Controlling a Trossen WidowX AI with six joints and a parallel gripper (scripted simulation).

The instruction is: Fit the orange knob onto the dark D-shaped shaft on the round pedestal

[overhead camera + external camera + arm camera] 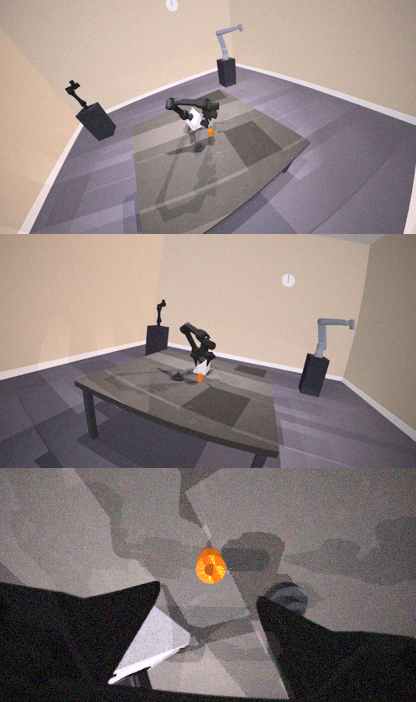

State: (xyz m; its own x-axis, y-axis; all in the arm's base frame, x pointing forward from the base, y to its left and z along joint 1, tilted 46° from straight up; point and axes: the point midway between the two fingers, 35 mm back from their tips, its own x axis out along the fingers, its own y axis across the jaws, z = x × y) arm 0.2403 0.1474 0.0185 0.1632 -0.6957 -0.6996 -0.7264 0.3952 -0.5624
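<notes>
One knob hole (209, 570) visible in wrist view, hidden in exterior — jaws (210, 117) (205, 362) wide, empty

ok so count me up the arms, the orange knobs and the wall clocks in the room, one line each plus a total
robot arms: 3
orange knob: 1
wall clock: 1
total: 5
</notes>
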